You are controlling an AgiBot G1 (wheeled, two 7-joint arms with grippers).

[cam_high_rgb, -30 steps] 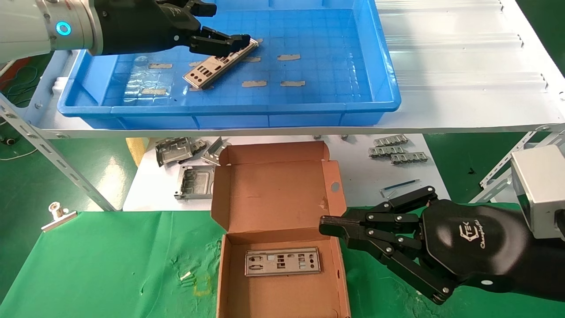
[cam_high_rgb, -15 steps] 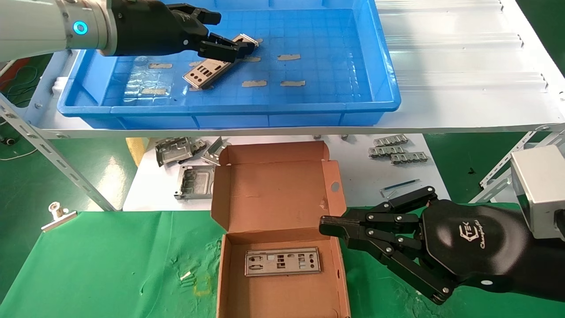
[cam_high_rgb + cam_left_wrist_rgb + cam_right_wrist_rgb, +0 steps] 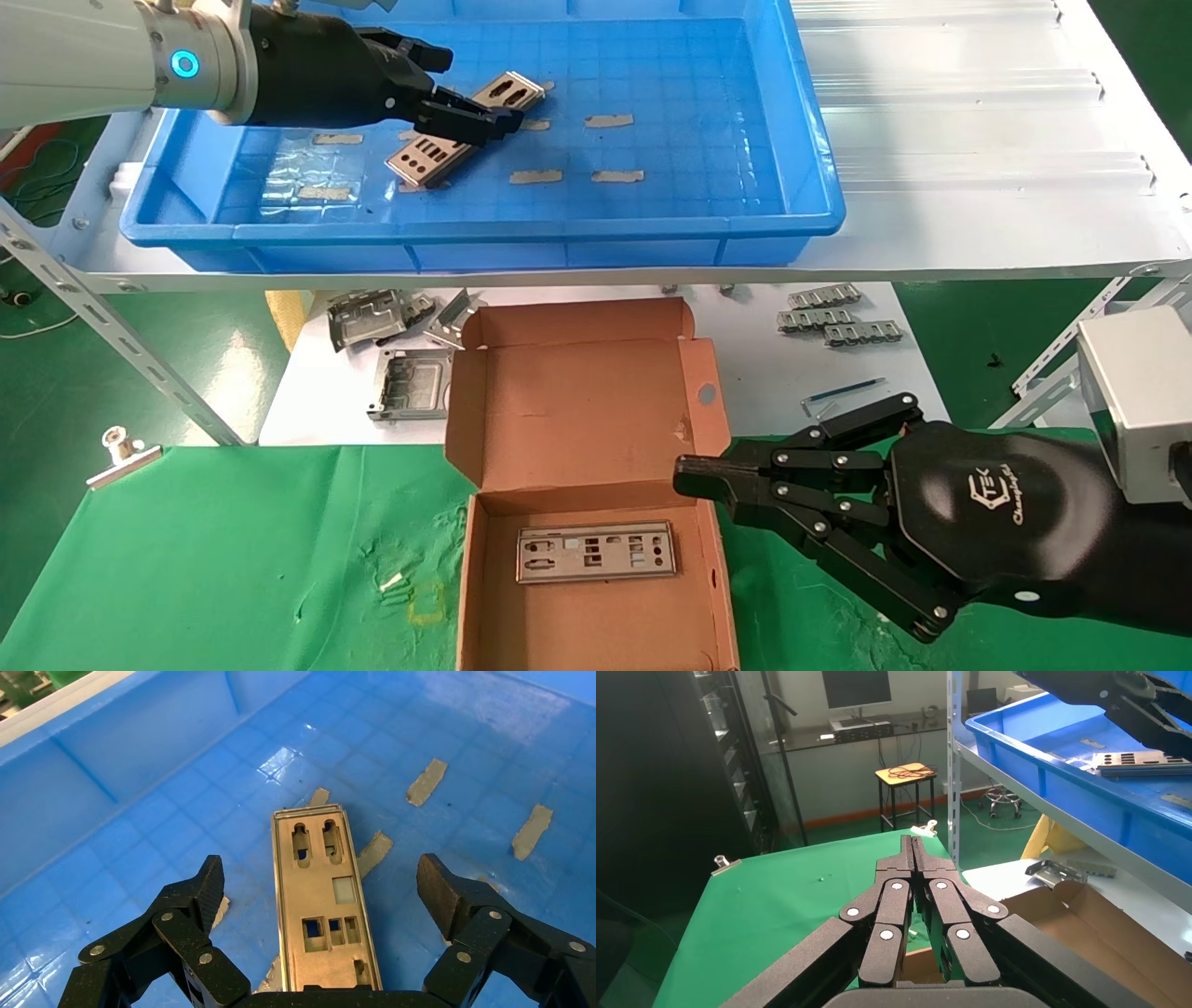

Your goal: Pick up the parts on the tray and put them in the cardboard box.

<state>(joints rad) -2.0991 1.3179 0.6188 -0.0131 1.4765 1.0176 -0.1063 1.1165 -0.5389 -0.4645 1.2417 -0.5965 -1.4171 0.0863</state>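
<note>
One silver punched plate (image 3: 425,156) lies slanted on the floor of the blue tray (image 3: 484,228). My left gripper (image 3: 470,119) hovers low over its middle, open, with nothing gripped. In the left wrist view the plate (image 3: 320,903) runs lengthwise between the two spread fingertips (image 3: 204,885), and neither touches it. A second plate (image 3: 596,552) lies flat in the open cardboard box (image 3: 577,410). My right gripper (image 3: 694,477) is shut and empty beside the box's right wall, with its fingertips pressed together in the right wrist view (image 3: 913,843).
Tape strips (image 3: 610,121) are stuck on the tray floor. Bent metal brackets (image 3: 372,317) and ridged clips (image 3: 838,317) lie on the white lower shelf behind the box. A binder clip (image 3: 121,454) sits at the left edge of the green cloth (image 3: 233,559).
My left gripper has come down lower over the plate, uncovering the plate's far end. The plate and the right arm have not moved.
</note>
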